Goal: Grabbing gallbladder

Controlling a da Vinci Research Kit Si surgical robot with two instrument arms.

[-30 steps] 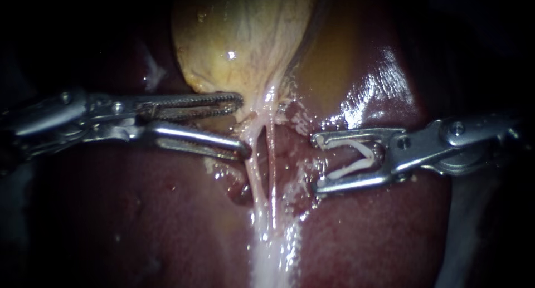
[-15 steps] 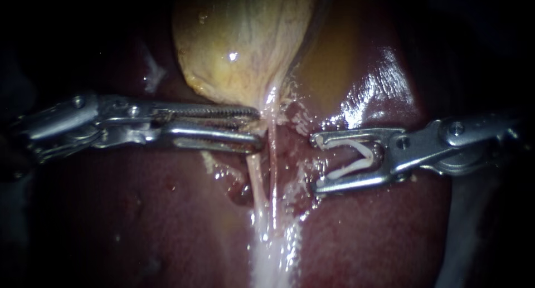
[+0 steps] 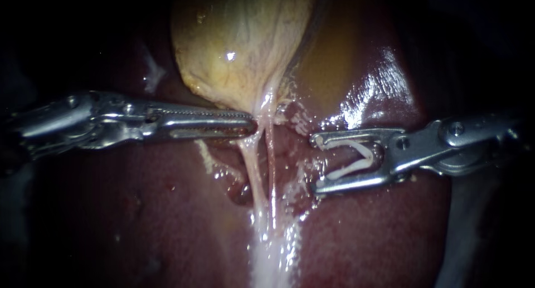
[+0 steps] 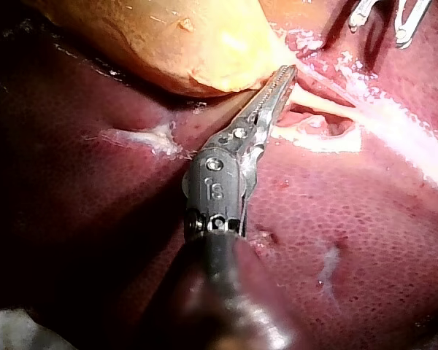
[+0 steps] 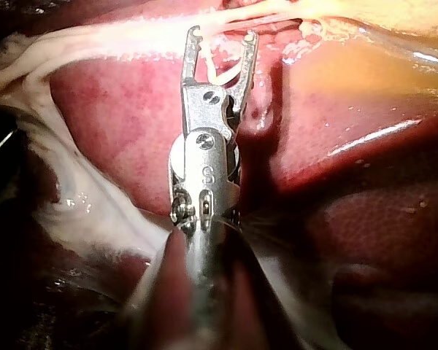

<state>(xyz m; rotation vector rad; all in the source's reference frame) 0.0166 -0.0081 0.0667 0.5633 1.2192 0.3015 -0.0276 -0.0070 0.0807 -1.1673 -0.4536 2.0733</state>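
Gallbladder (image 3: 239, 48): pale yellow sac at 12 o'clock in the endoscope view, tapering to a narrow neck near centre, bedded in the dark liver (image 3: 167, 221). Change over the last second: the left instrument (image 3: 248, 123), entering from 9 o'clock, had its end effector standing wide beside the neck, then half closed; now the jaws lie together with their tip at the point where the sac narrows, and the sac's lower margin sits on the upper jaw. Left wrist view agrees: tip pressed into the pale tissue at the sac's end (how much wall is actually between the jaws cannot be made out; the bite looks shallow). Judgement: grasp just made, hold not yet tested by any pull. Two pale tubes (image 3: 262, 176) run from the neck toward 6 o'clock, just beside the tip and apparently outside the bite. Right instrument (image 3: 316, 162), from 3 o'clock, unchanged: end effector wide, carrying a white V-shaped clip (image 3: 352, 166), one leg against each jaw, clear of the tubes.
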